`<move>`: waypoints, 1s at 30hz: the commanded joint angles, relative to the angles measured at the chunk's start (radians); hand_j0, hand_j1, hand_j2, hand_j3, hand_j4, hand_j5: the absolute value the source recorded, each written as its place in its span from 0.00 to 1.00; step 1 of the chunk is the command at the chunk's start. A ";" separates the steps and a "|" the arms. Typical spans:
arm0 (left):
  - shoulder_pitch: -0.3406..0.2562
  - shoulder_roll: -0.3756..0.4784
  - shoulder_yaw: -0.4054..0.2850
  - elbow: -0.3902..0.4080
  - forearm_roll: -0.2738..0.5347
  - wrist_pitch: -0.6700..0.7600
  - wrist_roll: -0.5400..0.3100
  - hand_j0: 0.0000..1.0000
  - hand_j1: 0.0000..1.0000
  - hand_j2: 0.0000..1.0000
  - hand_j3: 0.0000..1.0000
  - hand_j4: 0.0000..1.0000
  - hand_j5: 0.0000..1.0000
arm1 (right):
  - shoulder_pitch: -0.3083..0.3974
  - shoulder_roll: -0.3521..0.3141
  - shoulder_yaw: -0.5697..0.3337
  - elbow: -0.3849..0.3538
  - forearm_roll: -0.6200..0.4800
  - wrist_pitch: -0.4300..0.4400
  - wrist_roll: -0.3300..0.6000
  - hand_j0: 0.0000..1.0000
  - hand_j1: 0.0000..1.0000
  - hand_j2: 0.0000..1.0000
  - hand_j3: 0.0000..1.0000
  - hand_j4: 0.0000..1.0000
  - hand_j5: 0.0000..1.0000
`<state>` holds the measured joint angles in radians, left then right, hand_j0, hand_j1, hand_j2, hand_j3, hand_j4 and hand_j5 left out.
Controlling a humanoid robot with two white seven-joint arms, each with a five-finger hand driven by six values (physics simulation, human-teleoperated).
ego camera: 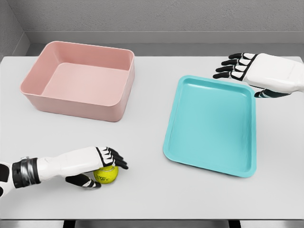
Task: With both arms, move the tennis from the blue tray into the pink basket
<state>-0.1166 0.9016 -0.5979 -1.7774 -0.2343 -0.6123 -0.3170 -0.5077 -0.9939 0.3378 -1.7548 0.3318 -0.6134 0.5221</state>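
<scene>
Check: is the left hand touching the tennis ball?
Touching. The head view shows the left hand over the tennis ball, fingers draped on top and thumb against its side.

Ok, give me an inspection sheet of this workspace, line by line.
Surface: white table, flat, bare between the items.
Tennis ball: yellow-green tennis ball on the table near the front left edge, outside both containers.
Blue tray: blue tray right of centre, lying flat and turned at an angle, holding nothing.
Pink basket: pink basket at the back left, upright, holding nothing.
Clutter: nothing seen.
Hands: left hand closed over the ball from above, thumb below it; right hand open over the tray's far right corner, holding nothing.
Cables: nothing seen.
Surroundings: grey wall behind the table.
</scene>
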 commanded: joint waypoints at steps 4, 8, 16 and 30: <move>0.000 0.003 0.000 0.000 0.007 0.001 -0.004 0.64 0.64 0.64 0.64 0.64 0.64 | 0.000 0.000 0.000 0.000 -0.005 0.003 -0.001 1.00 1.00 1.00 1.00 1.00 1.00; 0.002 0.007 0.000 0.001 0.007 0.001 -0.010 0.62 0.62 0.62 0.62 0.62 0.62 | 0.000 0.000 -0.002 0.000 -0.005 0.003 -0.001 1.00 1.00 1.00 1.00 1.00 1.00; -0.018 0.014 0.000 0.001 0.007 0.001 -0.010 0.60 0.60 0.60 0.60 0.60 0.60 | 0.000 0.000 -0.002 0.000 -0.005 0.003 -0.001 1.00 1.00 1.00 1.00 1.00 1.00; -0.081 0.094 0.006 0.006 0.007 0.001 -0.010 0.47 0.47 0.47 0.47 0.47 0.47 | 0.000 0.000 -0.002 0.000 -0.005 0.003 -0.001 1.00 1.00 1.00 1.00 1.00 1.00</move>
<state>-0.2055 0.9780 -0.5945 -1.7725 -0.2347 -0.6127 -0.3281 -0.5077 -0.9930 0.3363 -1.7548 0.3318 -0.6134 0.5221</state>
